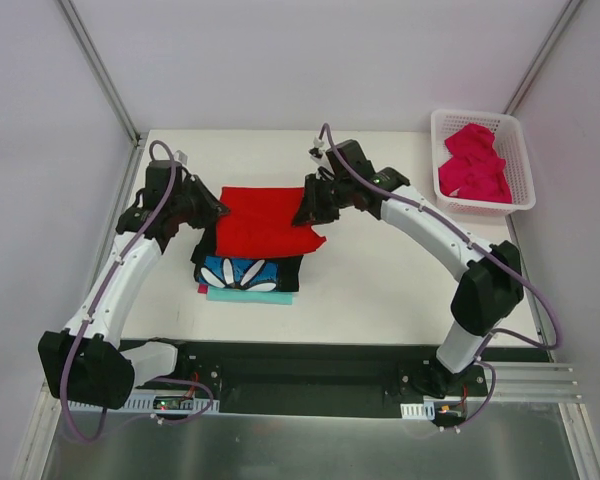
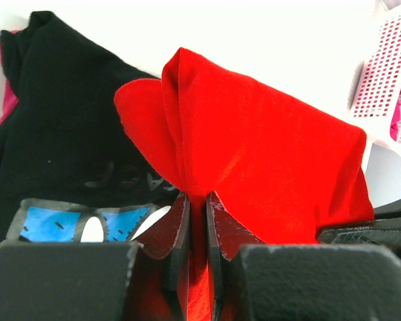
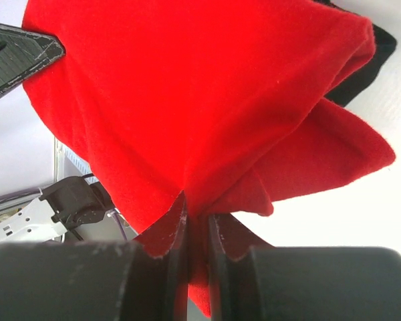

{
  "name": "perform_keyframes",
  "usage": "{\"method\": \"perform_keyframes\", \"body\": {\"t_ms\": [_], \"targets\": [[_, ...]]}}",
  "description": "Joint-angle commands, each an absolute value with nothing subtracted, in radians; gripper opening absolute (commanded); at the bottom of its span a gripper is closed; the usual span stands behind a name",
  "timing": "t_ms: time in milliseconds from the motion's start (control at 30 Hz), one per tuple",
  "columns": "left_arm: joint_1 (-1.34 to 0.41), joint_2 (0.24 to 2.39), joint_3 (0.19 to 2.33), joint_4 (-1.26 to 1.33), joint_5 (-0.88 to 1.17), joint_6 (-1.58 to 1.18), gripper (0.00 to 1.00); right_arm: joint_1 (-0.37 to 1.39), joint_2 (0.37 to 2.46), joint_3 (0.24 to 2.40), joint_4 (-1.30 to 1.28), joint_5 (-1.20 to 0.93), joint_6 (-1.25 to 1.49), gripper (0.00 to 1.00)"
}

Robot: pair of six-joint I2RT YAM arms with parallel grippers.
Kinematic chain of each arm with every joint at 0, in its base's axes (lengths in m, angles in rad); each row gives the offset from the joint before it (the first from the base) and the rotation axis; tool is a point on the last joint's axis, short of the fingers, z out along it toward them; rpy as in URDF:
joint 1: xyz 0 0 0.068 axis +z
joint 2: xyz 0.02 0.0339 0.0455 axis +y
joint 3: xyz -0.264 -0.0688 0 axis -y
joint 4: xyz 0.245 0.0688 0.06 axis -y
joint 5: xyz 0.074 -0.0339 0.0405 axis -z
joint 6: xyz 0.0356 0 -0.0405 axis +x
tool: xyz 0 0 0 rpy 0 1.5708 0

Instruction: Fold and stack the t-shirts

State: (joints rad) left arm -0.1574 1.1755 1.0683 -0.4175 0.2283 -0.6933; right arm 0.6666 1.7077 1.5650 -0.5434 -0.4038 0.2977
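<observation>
A folded red t-shirt (image 1: 262, 222) hangs stretched between both grippers above the table, over the far part of a folded black t-shirt with blue-and-white flower print (image 1: 248, 272). My left gripper (image 1: 214, 212) is shut on the red shirt's left edge; its jaws pinch red cloth (image 2: 254, 160) in the left wrist view, with the black shirt (image 2: 60, 134) below. At the shirt's right edge my right gripper (image 1: 304, 212) is shut on the cloth (image 3: 187, 100). A magenta-pink t-shirt (image 1: 472, 165) lies crumpled in the basket.
The white lattice basket (image 1: 520, 160) stands at the back right corner of the table. Teal and pink cloth edges (image 1: 242, 295) peek out under the black shirt. White walls close in the table at the back and sides.
</observation>
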Motion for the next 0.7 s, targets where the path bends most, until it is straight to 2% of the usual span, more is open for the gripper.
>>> {"method": "perform_keyframes", "body": {"t_ms": [0, 367, 667], "targets": [[-0.114, 1.135, 1.054, -0.423, 0.252, -0.652, 0.00, 0.707, 1.732, 1.626, -0.522, -0.390, 0.327, 0.01], [-0.012, 1.137, 1.028, -0.428, 0.301, -0.618, 0.00, 0.762, 1.789, 1.660, -0.497, -0.377, 0.342, 0.01], [-0.006, 1.175, 1.068, -0.428, 0.310, -0.607, 0.00, 0.762, 1.813, 1.704, -0.520, -0.380, 0.330, 0.01]]}}
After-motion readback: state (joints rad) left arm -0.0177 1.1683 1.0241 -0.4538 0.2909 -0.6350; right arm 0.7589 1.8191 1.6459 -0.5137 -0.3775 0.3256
